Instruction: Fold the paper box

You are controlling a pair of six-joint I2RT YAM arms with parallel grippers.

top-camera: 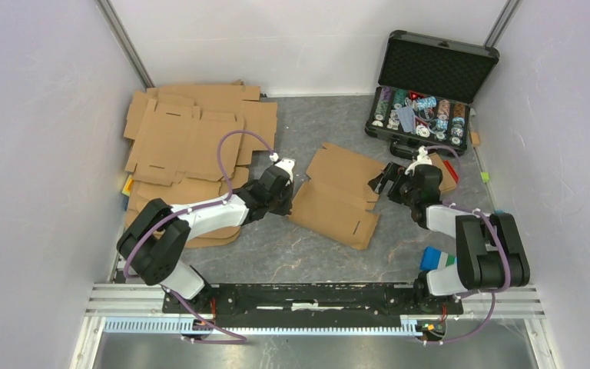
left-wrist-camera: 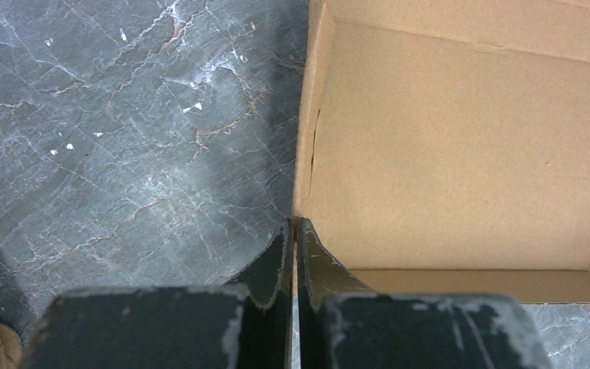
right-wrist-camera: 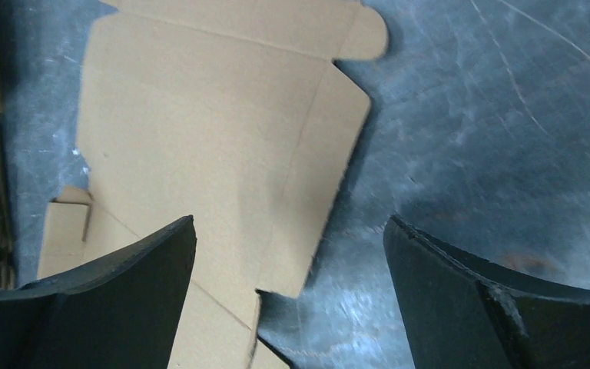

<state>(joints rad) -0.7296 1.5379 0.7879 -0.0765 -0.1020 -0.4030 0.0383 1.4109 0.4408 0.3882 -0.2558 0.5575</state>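
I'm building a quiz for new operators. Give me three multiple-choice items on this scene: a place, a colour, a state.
1. The pile of flat blanks lies: A) far left B) far right C) between the arm bases.
2. The chip case is: A) brown B) black C) white.
3. The right fingers are: A) spread apart B) shut on cardboard C) shut on a chip.
Answers: 1 A, it shows at the top view's upper left; 2 B, its shell and lid are black; 3 A, a wide gap shows between them above the paper box.
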